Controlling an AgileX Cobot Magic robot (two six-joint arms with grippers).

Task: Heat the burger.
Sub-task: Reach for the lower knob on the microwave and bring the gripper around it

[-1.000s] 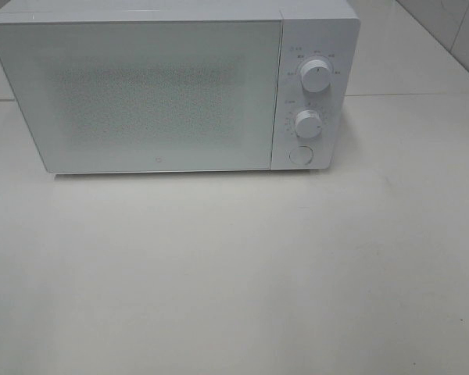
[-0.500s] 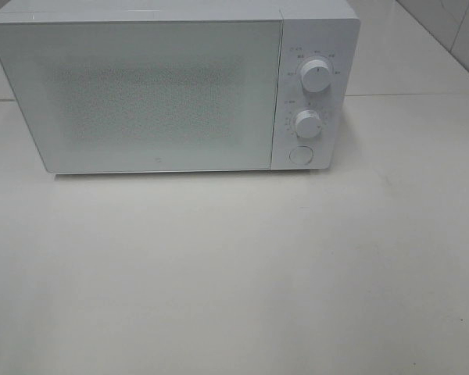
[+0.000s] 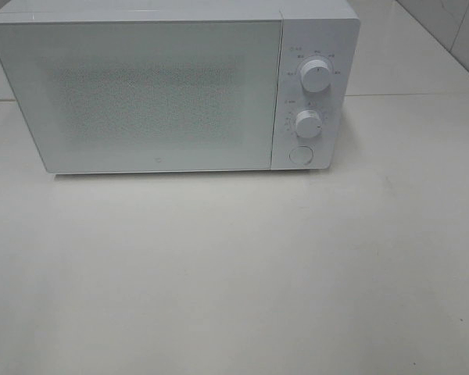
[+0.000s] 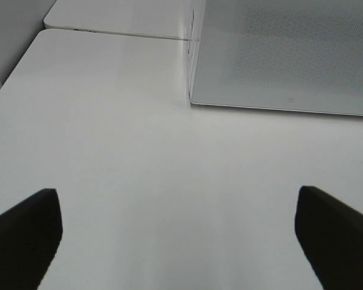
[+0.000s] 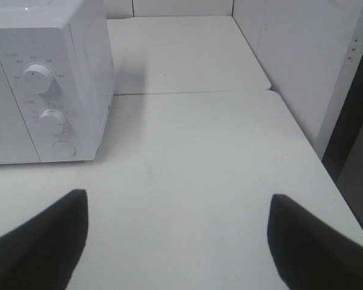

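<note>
the burger shows in none of the views, so its look, pose and place cannot be told. the white microwave (image 3: 320,31) stands on the table (image 3: 234,273) with its door (image 3: 141,94) shut. the pale, speckled panel lets nothing behind it show, so whether the burger lies inside cannot be told.

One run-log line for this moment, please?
microwave: closed | burger: not in view | left end effector: open, empty | right end effector: open, empty
</note>
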